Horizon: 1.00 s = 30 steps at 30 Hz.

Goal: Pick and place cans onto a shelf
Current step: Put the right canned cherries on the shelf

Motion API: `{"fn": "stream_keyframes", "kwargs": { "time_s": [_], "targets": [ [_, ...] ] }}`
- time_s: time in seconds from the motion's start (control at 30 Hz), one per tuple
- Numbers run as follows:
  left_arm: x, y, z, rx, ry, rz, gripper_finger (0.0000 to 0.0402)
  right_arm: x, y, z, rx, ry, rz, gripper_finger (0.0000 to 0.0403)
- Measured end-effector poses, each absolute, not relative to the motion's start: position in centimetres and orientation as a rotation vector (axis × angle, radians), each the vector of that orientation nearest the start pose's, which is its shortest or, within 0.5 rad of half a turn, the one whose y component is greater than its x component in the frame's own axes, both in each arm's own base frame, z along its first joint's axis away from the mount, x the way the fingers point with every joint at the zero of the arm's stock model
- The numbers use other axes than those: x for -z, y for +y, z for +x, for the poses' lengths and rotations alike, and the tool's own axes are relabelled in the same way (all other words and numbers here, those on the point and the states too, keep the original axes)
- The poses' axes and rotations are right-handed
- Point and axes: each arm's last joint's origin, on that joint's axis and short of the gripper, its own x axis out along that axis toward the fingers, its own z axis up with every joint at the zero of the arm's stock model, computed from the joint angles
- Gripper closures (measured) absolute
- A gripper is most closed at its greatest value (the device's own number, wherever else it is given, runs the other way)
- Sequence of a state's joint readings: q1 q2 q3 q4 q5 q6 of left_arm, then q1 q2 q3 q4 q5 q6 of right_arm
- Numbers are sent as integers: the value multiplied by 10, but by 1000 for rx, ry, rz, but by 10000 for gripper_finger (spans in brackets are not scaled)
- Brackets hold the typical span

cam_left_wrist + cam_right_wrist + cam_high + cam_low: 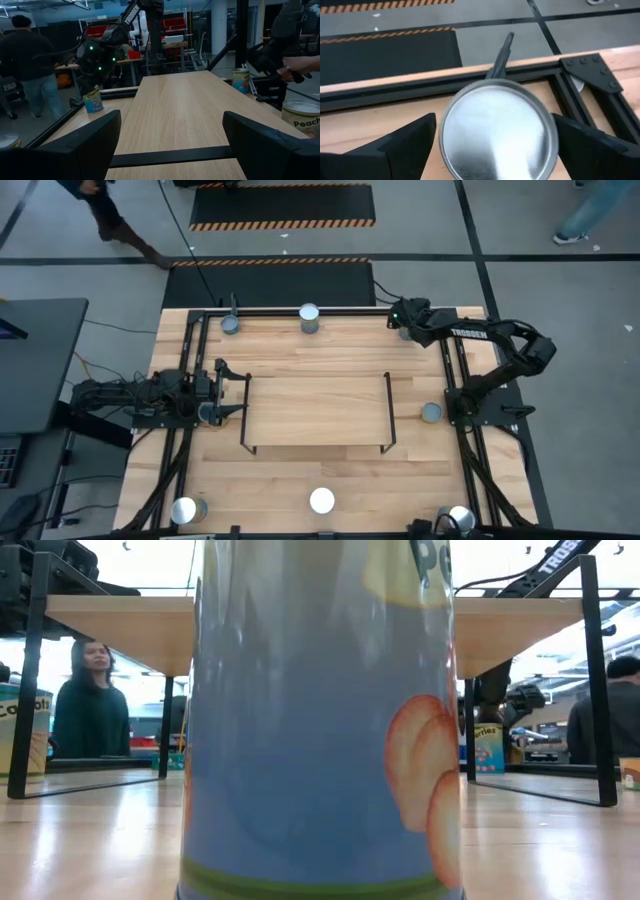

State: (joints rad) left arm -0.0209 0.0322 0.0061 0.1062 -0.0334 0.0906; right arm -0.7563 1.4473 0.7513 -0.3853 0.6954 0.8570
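The shelf (315, 412), a light-wood board on black wire end frames, stands mid-table. Several cans stand upright on their bases around it, among them one at the far edge (309, 318) and one right of the shelf (432, 412). My right gripper (497, 155) hangs open at the table's far right corner (400, 320), slanting down. Its fingers stand on either side of a can's shiny round top (497, 132) without touching it. My left gripper (235, 390) waits open and level at the shelf's left end (170, 145), with nothing between its fingers.
The black rail frame (600, 80) runs close behind and beside the corner can. Another can (208, 412) stands right beside my left gripper. One can (320, 720) fills the low view. People show in the room beyond the table (92, 700).
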Motion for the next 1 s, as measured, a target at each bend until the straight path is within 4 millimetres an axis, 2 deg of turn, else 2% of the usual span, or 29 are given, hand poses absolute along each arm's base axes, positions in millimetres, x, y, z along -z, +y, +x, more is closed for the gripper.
{"fn": "stream_keyframes", "kwargs": {
  "time_s": [0.2, 0.53, 0.77, 0.9, 1.0],
  "targets": [
    [-173, -1, 99, -16, -79, 88, 45, -170, -191, 175, 1758, 512, 674, 27],
    [-173, -1, 99, -16, -80, 88, 45, -173, -183, 180, 1760, 493, 625, 79],
    [-173, -1, 99, -16, -79, 88, 45, -175, -177, 184, 1714, 534, 588, 77],
    [-173, -1, 99, -16, -79, 88, 45, -194, -165, 191, 1616, 563, 524, 77],
    [-173, -1, 99, -16, -79, 88, 45, -222, -153, 202, 1527, 557, 467, 77]
  ]
}}
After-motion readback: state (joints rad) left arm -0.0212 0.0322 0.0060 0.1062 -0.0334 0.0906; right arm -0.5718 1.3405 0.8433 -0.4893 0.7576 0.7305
